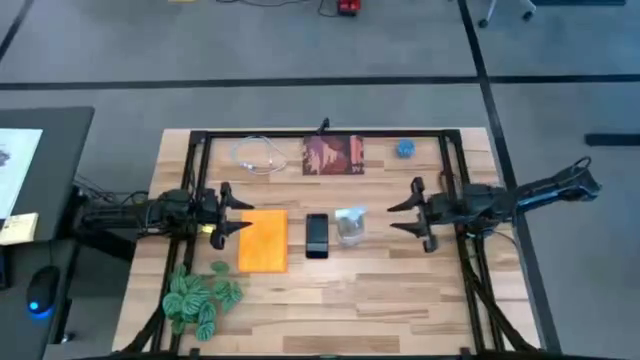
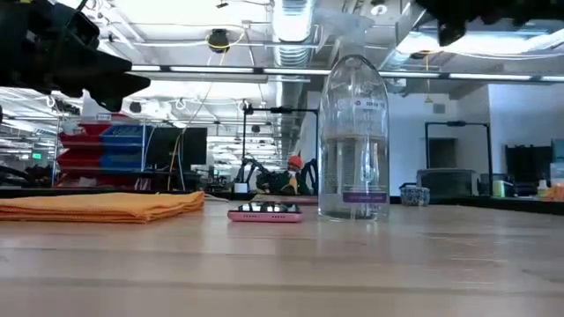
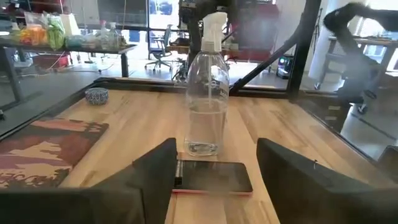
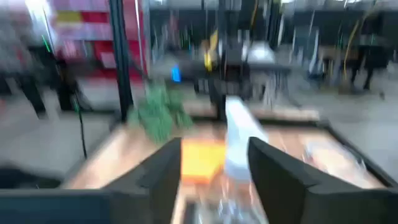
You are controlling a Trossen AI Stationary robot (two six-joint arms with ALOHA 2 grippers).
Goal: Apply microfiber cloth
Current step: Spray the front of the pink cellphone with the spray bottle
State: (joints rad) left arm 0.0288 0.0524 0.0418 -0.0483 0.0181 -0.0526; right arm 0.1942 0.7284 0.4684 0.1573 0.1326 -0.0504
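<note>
From above, the left gripper (image 1: 232, 212) hangs with fingers spread at the orange cloth's (image 1: 264, 239) near edge; the right gripper (image 1: 413, 212), also spread, waits beyond the spray bottle (image 1: 350, 224). At table height the cloth lies flat beside the phone (image 2: 264, 212) — a careless sweep could topple the bottle. Wrist views hide the cloth's grip edge — the right one is blurred.

We are seeing the microfiber cloth (image 1: 264, 239) lying flat on the table (image 1: 330, 300), with the smartphone (image 1: 317, 235) just beside it on its right and the spray bottle (image 1: 350, 225) right of that. The printed square (image 1: 333, 155) is lying behind them, the plant (image 1: 200, 298) near the front left corner.
</note>
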